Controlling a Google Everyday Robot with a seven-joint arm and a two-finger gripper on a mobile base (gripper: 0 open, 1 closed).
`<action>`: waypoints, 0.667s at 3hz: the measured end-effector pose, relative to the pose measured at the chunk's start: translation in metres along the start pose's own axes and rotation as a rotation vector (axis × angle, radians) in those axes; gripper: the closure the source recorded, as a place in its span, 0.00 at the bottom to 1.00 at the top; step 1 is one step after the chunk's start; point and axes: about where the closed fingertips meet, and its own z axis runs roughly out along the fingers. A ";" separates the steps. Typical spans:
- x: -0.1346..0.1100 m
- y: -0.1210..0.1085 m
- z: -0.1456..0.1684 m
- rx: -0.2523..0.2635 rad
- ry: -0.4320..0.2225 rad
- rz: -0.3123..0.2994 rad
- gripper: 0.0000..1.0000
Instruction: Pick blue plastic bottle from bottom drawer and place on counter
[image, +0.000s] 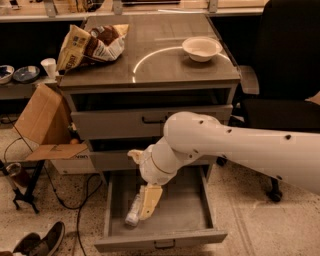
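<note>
While my arm bends down from the right, my gripper (147, 212) points into the bottom drawer (187, 212), right beside the blue plastic bottle (132, 215) lying there; it is open, not gripping

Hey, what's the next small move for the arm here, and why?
Probably ease the gripper slightly lower and toward the blue plastic bottle. The gripper hangs inside the open bottom drawer, right beside the bottle, which lies on the drawer floor, not yet lifted toward the counter.
</note>
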 end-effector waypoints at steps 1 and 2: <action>0.000 0.000 0.000 0.000 0.000 0.000 0.00; -0.005 -0.003 0.009 -0.007 0.059 -0.069 0.00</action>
